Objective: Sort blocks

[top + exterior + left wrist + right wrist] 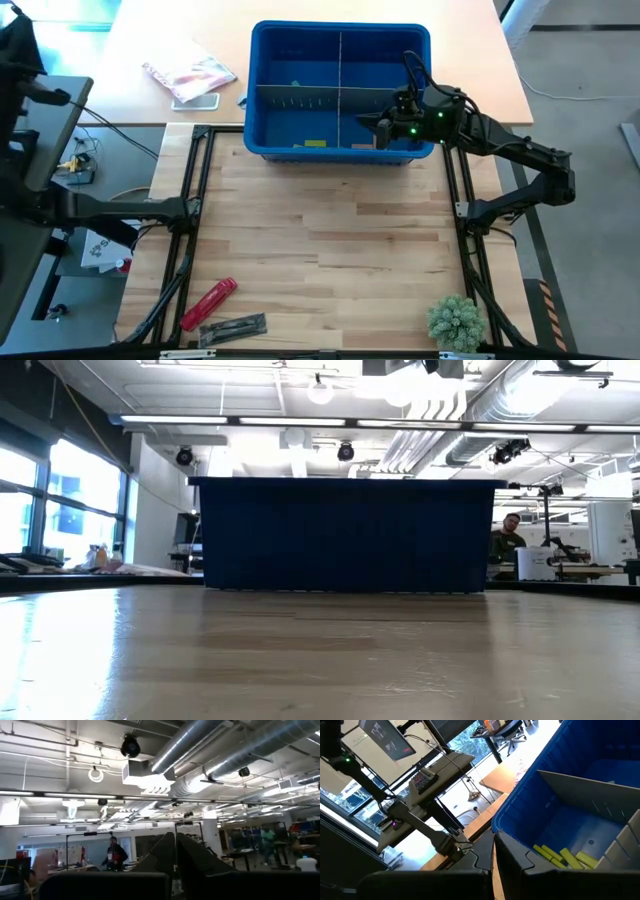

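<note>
A blue bin (340, 40) with grey dividers stands at the table's far edge. Several lime yellow-green blocks (565, 857) lie in its near left compartment, and they also show in the high view (315, 143). A tan block (362, 147) lies by the near wall, and a small green piece (295, 84) lies in the far left compartment. My right gripper (378, 124) hovers over the near right compartment, pointing toward the table's left. Its fingers (493, 855) are shut with nothing between them. My left arm (120, 210) is moving, its gripper raised high off the table's left side, shut and pointing up at the ceiling.
A red cylindrical tool (208, 302) and a dark flat piece (232, 327) lie at the near left. A small green plant (456, 320) stands at the near right. A phone and a packet (190, 80) lie beyond the bin's left. The low view shows the bin's wall (345, 535).
</note>
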